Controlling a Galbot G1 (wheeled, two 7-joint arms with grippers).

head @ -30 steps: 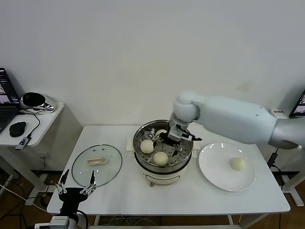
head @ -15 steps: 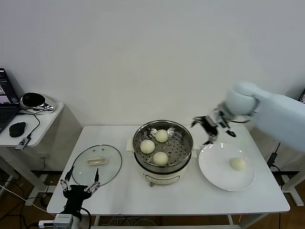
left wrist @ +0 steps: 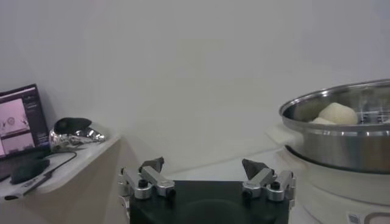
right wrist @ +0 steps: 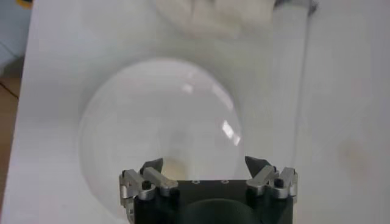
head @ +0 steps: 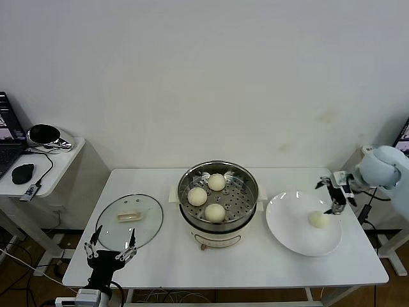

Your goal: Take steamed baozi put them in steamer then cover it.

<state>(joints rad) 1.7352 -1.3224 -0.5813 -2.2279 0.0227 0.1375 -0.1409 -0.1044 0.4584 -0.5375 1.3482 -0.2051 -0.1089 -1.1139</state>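
We are noting three steamed baozi (head: 215, 194), smooth, round and cream-white, resting apart from one another on the perforated tray inside the steamer (head: 219, 222), a shiny round stainless pot on a cream base at the middle of the white bench (head: 255, 262). A fourth bun (head: 318, 219) is sitting on the flat white plate (head: 293, 230) to the right of the steamer. The right gripper (head: 333, 193) is hanging high above the plate's far right edge, near that bun, its dark fingers (right wrist: 152, 167) spread wide and grasping nothing. The cover (head: 130, 220), clear round glass with a metal rim and a cream oblong handle, is lying flat on the bench left of the steamer. The left gripper (head: 110, 247) is waiting at the near left bench edge, just nearer than the cover, fingers (left wrist: 152, 165) released and empty.
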